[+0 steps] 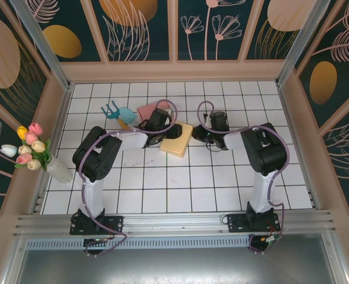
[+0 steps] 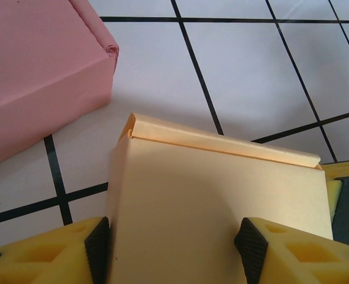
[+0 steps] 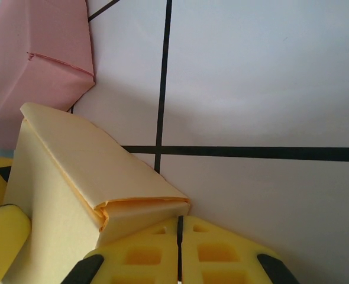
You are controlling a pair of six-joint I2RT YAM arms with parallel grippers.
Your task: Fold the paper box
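Yellow box (image 1: 177, 141) on far half of table (image 1: 162, 189).
L gripper (image 2: 171, 251): jaws apart, astride box (clamped or not, can't tell).
R gripper (image 3: 179, 239): closed, tips at box's folded edge.
Pink box (image 2: 38, 71) near box's far corner, not touching.
Near tiles free.

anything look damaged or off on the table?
Yes. The pink box has a crushed corner, the one facing the yellow box. The yellow box's folded flap sits slightly lifted along its far edge, with an open seam; the right wrist view shows that gap at its corner.
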